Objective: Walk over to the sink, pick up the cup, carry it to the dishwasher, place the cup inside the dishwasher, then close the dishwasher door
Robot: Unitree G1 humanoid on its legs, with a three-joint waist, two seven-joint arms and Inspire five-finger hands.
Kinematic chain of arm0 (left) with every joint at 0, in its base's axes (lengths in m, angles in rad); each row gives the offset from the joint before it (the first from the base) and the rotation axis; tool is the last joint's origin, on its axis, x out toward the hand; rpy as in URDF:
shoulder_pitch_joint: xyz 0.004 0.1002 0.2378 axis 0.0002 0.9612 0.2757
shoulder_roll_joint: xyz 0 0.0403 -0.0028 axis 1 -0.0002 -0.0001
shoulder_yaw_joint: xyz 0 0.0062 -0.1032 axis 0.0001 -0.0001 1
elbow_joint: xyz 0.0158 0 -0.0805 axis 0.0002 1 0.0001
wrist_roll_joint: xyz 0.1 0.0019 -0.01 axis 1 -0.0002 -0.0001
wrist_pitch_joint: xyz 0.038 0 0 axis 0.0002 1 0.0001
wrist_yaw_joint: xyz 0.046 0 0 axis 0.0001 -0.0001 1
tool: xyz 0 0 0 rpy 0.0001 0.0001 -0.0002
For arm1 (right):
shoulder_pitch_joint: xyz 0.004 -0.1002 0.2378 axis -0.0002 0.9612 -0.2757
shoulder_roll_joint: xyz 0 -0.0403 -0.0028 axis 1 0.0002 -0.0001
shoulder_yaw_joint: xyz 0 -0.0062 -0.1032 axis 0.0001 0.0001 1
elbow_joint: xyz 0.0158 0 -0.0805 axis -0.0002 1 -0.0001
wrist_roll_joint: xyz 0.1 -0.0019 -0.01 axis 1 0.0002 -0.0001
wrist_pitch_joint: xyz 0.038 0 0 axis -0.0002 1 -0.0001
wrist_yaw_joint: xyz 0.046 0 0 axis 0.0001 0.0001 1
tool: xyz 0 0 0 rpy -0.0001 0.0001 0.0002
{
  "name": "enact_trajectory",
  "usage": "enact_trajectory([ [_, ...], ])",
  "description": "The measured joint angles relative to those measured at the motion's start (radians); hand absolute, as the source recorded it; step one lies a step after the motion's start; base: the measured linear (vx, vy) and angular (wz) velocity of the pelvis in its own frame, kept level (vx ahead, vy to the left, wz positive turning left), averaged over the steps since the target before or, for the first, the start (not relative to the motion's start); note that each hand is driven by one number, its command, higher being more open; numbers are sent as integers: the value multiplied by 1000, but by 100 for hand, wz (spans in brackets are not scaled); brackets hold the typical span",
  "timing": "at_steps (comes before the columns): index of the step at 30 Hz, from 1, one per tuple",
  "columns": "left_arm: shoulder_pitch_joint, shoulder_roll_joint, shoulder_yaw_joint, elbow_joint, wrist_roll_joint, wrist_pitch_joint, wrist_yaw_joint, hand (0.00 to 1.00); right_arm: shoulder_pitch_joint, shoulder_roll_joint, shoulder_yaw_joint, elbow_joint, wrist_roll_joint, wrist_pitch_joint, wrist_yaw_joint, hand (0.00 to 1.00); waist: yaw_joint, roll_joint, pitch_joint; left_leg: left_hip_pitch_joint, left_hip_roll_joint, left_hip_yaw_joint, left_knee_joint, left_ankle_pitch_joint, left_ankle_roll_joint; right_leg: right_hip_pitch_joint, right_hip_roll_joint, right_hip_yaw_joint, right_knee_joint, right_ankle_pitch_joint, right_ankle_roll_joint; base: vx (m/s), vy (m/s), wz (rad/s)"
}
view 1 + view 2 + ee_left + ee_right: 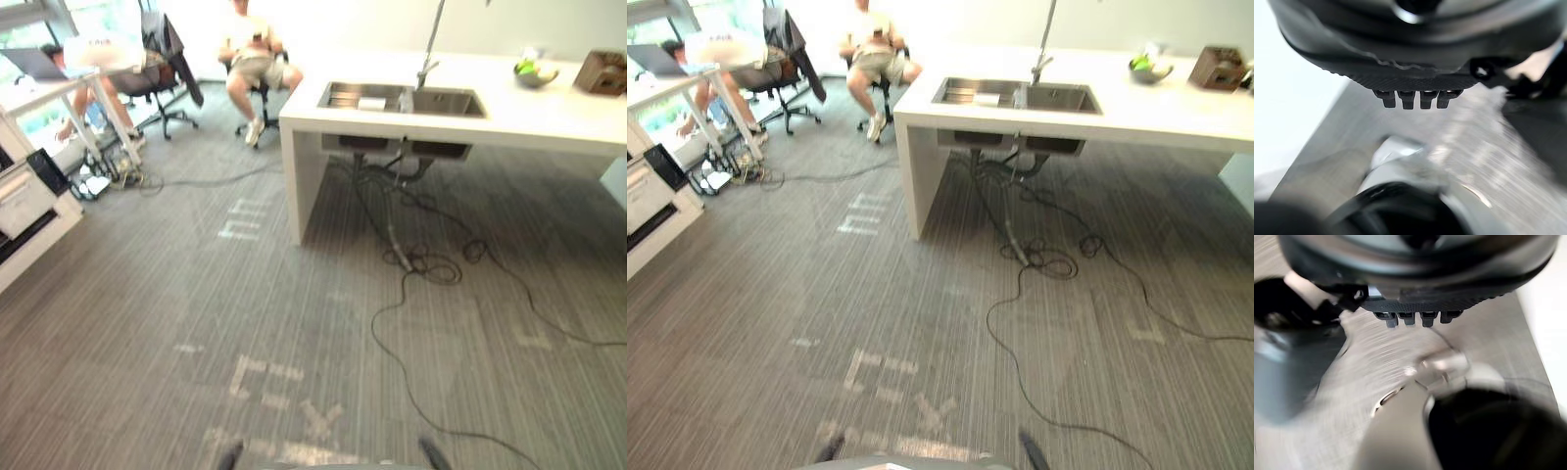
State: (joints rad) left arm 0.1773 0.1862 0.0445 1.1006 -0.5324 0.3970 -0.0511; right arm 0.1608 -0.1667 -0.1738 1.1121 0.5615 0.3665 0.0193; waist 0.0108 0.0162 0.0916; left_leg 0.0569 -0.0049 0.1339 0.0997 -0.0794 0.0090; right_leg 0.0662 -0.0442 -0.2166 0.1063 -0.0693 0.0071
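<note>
What I take for the cup (405,99) is a small pale thing standing on the divider of the sink (446,102), right under the faucet (431,44); it is too small to be sure of. I judge it light and stiff, likely wet and slippery, breakable if it is glass; I would wrap its wall below the rim, thumb opposite fingers, coming from the counter's near edge to clear the faucet. The sink sits toward the left end of the counter (549,113); a fruit bowl (535,73) and a brown block (600,70) stand near its far edge. Cables (421,259) loop on the floor (147,323) below. My left robot hand (1415,73) and right robot hand (1415,298) hang relaxed, holding nothing.
</note>
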Motion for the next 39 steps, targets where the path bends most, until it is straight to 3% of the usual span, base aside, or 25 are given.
enact_trajectory([
  [4,-9,-12,26,2,-53,-105,-16,100,-5,14,-64,27,46,-8,19,100,1,-1,13,42,-3,12,-97,62,-3,44,8,-25,-100,50,10,70,-10,10],
  [9,-41,-21,2,-75,-87,-116,-87,100,-62,26,-23,-16,40,-75,46,100,-1,-5,19,74,-7,1,-140,73,-21,75,10,-43,-130,52,14,11,-12,10],
  [13,-45,-18,-13,-113,-107,-117,-69,100,-82,28,17,-34,34,-107,21,100,1,-7,31,77,-7,-12,-165,86,-25,77,13,-59,-143,53,15,5,-24,12],
  [20,-79,-41,-15,-208,-112,-130,64,100,-162,48,66,-121,34,-144,-7,100,-1,-6,52,74,-8,-14,-167,98,-37,79,11,-68,-144,55,21,-17,-8,3],
  [25,-124,-91,-51,-293,-12,-180,136,100,-227,54,71,-197,-41,-145,40,100,1,-6,61,71,-9,-23,-167,103,-42,78,9,-82,-137,55,22,-59,-3,8],
  [31,-134,-93,-50,-320,183,-231,230,100,-227,32,72,-196,-218,-138,77,100,1,-4,73,58,-10,-34,-171,109,-32,67,9,-90,-136,55,22,-14,0,3],
  [39,-110,-89,-51,-356,299,-270,269,100,-225,32,83,-188,-319,-159,102,100,4,-5,73,65,-10,-23,-177,111,-29,65,8,-82,-130,55,22,-8,1,-2],
])
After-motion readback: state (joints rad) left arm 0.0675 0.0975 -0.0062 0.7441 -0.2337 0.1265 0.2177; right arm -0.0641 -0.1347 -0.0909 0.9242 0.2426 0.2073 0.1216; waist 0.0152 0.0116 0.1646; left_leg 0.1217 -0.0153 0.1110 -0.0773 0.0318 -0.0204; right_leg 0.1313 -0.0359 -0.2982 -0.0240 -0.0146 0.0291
